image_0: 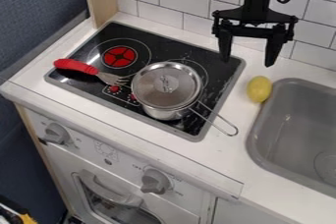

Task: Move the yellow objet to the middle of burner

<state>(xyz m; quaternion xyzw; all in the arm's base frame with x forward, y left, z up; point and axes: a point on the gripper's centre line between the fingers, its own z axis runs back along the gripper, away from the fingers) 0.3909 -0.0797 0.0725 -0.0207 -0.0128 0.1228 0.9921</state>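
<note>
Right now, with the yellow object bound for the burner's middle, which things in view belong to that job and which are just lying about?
For the job: yellow lemon; gripper; red burner (probably the one meant).
Lying about: red-handled fork; metal pot.

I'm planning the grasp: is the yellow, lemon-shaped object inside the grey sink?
No, the yellow object rests on the white counter, between the black stovetop and the sink.
</note>
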